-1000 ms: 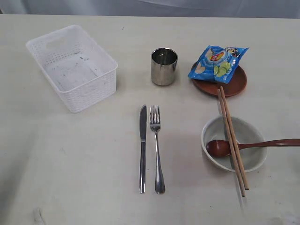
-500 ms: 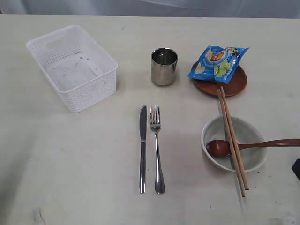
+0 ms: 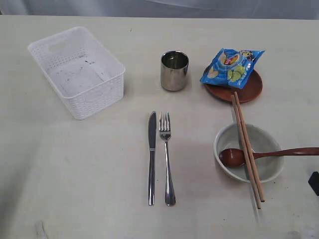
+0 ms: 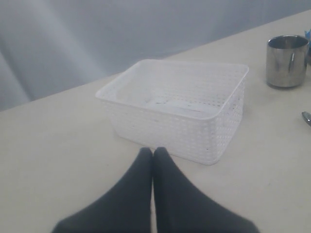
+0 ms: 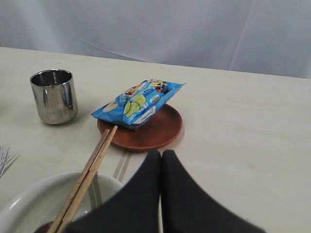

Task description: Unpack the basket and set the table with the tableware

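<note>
Exterior view showed one empty white basket on the table's left, one steel cup, one plate under one blue snack bag (print unreadable), one bowl bearing one spoon and two chopsticks, one knife, one fork; left gripper and right gripper pressed together, holding nothing.

Directly ahead of the left gripper, passage is blocked by the basket; bare table is left open only on the left side of it. Ahead of the right gripper, the plate and snack bag are met, with bowl and chopsticks alongside; the opposite side is left unobstructed.
</note>
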